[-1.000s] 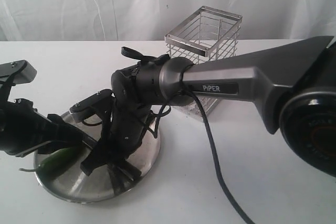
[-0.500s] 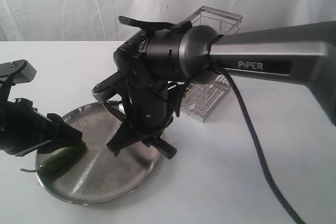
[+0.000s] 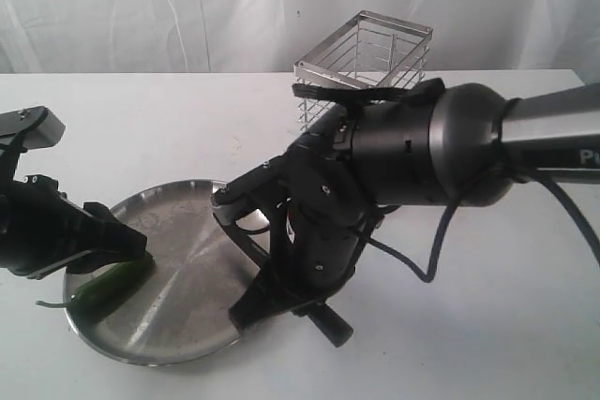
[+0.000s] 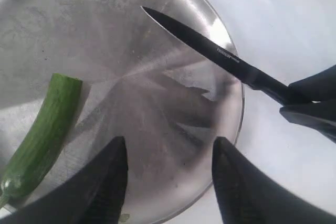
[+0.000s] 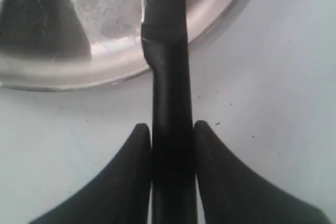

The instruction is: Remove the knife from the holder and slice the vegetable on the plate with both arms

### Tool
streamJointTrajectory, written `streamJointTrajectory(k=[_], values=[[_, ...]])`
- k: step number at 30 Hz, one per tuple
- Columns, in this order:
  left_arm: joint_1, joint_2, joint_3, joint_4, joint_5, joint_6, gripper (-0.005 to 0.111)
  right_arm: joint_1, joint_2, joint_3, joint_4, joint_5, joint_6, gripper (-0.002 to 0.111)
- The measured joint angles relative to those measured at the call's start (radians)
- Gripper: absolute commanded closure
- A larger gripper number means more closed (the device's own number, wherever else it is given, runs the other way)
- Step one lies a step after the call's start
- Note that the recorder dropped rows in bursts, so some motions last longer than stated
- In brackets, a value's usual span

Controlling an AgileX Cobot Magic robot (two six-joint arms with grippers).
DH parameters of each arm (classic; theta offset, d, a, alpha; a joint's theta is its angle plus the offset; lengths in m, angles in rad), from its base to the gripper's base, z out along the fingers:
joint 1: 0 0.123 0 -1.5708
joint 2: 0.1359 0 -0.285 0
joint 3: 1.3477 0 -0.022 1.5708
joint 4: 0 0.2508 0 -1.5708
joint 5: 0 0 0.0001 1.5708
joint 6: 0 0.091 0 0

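At plate's near-right edge | right gripper clamped on knife handle, blade over steel plate | left gripper spread, holding nothing, just beside chili pepper at plate's left | wire holder far behind | step: carrying knife away after slicing | next: lower knife to table, let it go.

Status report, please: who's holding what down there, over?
Right pincer shut on knife handle, blade over plate. Left pincer open beside vegetable, not gripping it. Bare plate between blade and vegetable.
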Motion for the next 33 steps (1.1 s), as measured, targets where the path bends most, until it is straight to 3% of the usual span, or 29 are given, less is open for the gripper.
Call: streamJointTrajectory(k=[18, 24, 33], values=[[0.0, 0.0, 0.0, 0.0, -0.002, 0.002, 0.054, 0.0, 0.0, 0.142, 0.072, -0.194, 0.002, 0.089], [0.0, 0.0, 0.0, 0.0, -0.006, 0.002, 0.054, 0.0, 0.0, 0.143, 0.099, -0.226, 0.0, 0.068], [0.0, 0.0, 0.0, 0.004, -0.006, 0.002, 0.054, 0.0, 0.0, 0.143, 0.104, -0.318, -0.002, 0.071]])
